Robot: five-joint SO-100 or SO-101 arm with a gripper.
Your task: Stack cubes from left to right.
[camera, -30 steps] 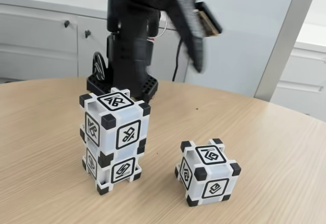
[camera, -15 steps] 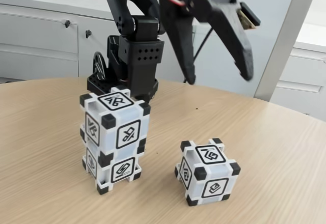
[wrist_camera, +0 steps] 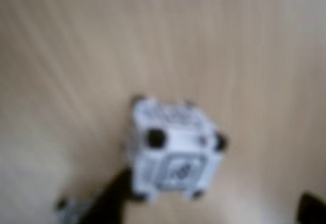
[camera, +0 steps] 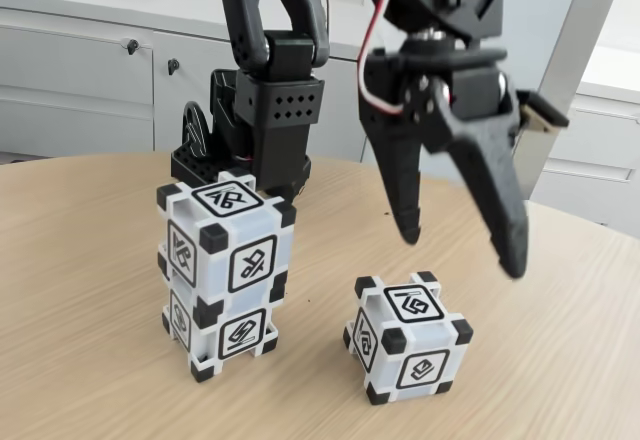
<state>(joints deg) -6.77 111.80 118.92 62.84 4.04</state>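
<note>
In the fixed view, two white cubes with black corners stand stacked at the left, the upper cube (camera: 227, 235) resting on the lower cube (camera: 222, 325). A third cube (camera: 408, 337) sits alone on the wooden table (camera: 90, 360) to the right. My black gripper (camera: 462, 245) hangs open just above this single cube, its fingers (camera: 403, 190) spread wide and pointing down. The blurred wrist view looks down on the single cube (wrist_camera: 173, 150), with dark fingertips (wrist_camera: 109, 198) at the bottom edge.
The arm's black base (camera: 250, 150) stands behind the stack at the table's far side. White cabinets (camera: 90, 70) and a wall lie beyond the table edge. Bare wood surrounds the cubes.
The gripper has swung to the right and come down over the single cube, its fingers opening wide. The cubes have not moved.
</note>
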